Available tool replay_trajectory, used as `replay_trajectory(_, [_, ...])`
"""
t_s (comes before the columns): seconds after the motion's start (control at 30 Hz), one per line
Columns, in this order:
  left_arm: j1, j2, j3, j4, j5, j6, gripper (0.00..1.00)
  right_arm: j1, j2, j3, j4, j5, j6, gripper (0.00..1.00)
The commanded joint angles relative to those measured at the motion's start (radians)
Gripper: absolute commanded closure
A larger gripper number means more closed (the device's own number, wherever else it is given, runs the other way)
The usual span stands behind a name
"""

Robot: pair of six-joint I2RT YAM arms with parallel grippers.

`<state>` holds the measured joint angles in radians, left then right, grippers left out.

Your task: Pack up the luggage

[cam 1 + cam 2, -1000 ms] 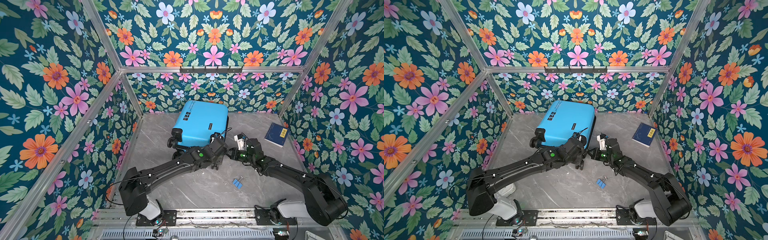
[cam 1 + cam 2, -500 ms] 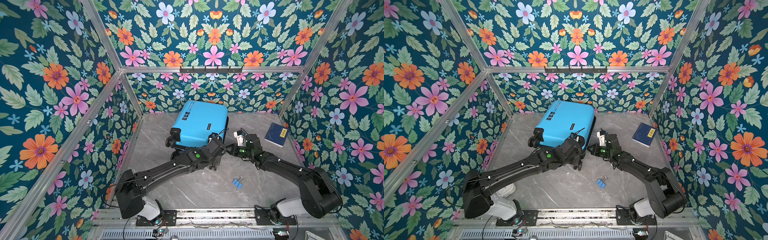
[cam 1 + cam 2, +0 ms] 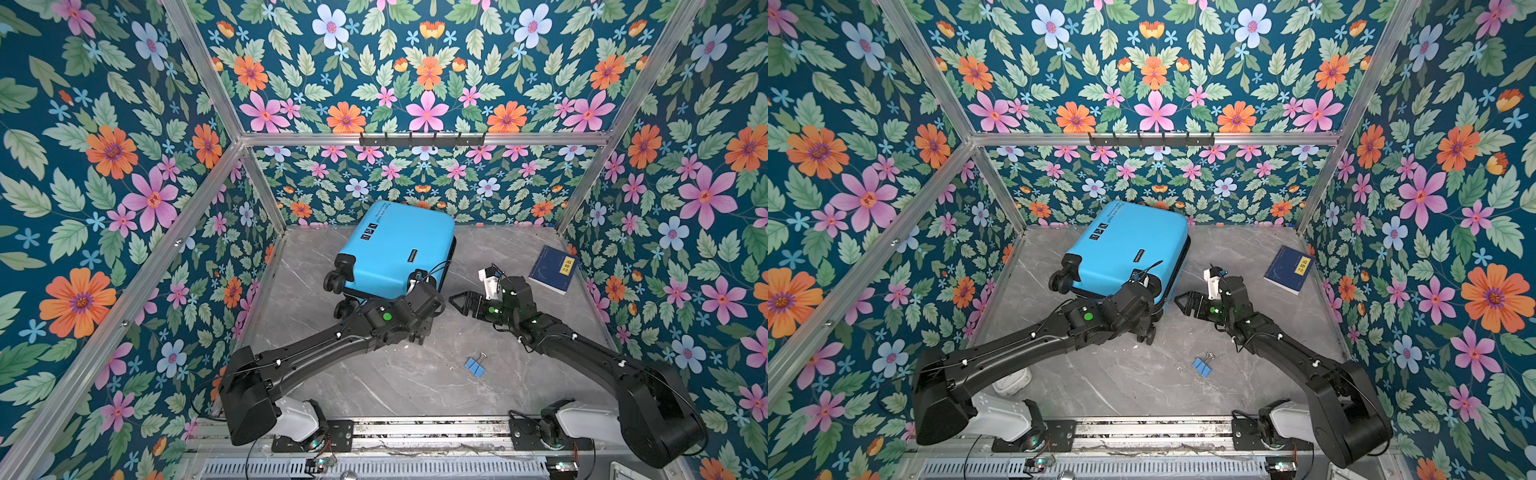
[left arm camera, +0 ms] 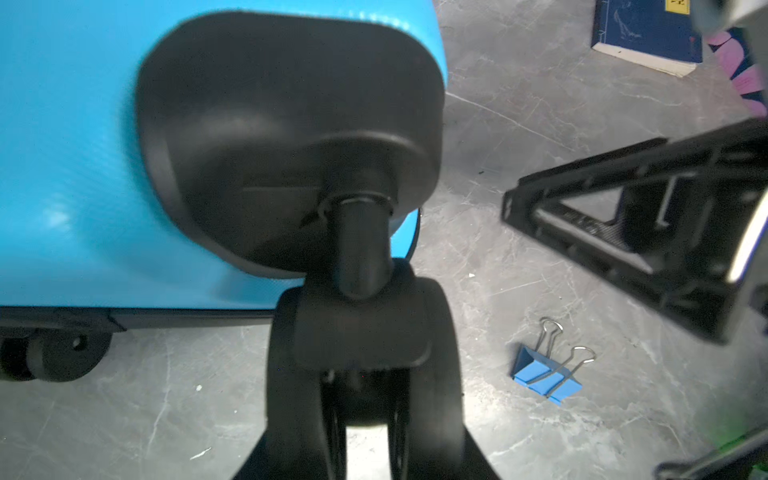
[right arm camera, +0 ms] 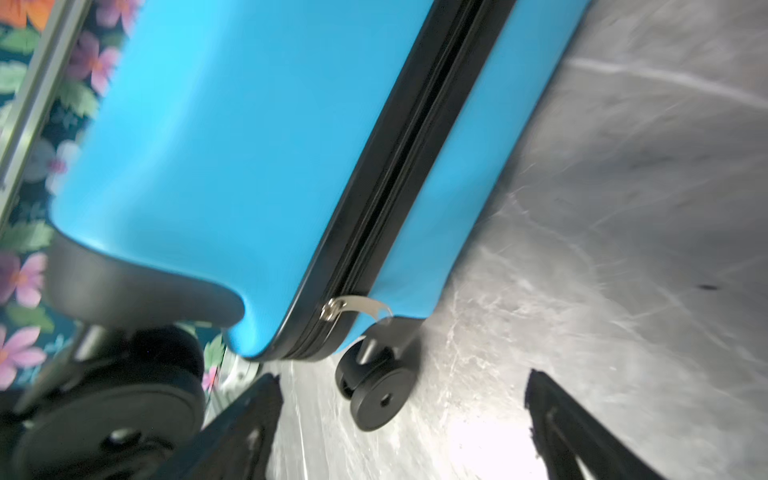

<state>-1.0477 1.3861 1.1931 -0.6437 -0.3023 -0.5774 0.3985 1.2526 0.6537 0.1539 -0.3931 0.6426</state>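
A blue binder clip lies nearest on the table. Beyond it the left claw pinches a black spinner wheel, black on black and hard to separate. The right claw stands spread and empty just beside. The luggage lies zipped shut at the back centre, its contents hidden. A dark-blue book lies far right.

One luggage, one book, and one binder clip, possibly two stuck together.
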Motion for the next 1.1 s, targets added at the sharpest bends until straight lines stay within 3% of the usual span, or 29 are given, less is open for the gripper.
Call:
replay_trajectory(0.0, [0.000,-0.069,-0.047,0.039,-0.097,-0.059,1.00,0.000,-0.005,0.055,-0.130,0.122,-0.038,0.09])
replay_trajectory(0.17, [0.001,-0.180,-0.162,0.009,-0.125,-0.125,1.00,-0.004,0.104,0.234,-0.280,0.223,-0.031,0.10])
replay_trajectory(0.3, [0.001,-0.265,-0.229,-0.031,-0.158,-0.172,1.00,-0.031,0.238,0.401,-0.381,0.271,0.017,0.21])
replay_trajectory(0.5, [0.002,-0.334,-0.266,-0.063,-0.189,-0.194,1.00,-0.093,0.470,0.597,-0.391,0.142,0.105,0.48])
replay_trajectory(0.67, [0.002,-0.345,-0.271,-0.071,-0.178,-0.197,1.00,-0.090,0.600,0.719,-0.361,0.020,0.146,0.49])
replay_trajectory(0.73, [0.003,-0.345,-0.271,-0.071,-0.169,-0.201,0.84,-0.083,0.617,0.727,-0.338,0.002,0.162,0.49])
replay_trajectory(0.8, [0.003,-0.341,-0.273,-0.076,-0.160,-0.213,0.55,-0.072,0.621,0.726,-0.331,0.000,0.163,0.49])
replay_trajectory(0.87, [0.003,-0.333,-0.278,-0.084,-0.150,-0.230,0.35,-0.066,0.619,0.719,-0.333,-0.003,0.159,0.48])
replay_trajectory(1.07, [0.004,-0.309,-0.276,-0.069,-0.135,-0.246,0.14,-0.063,0.575,0.649,-0.309,-0.005,0.154,0.47])
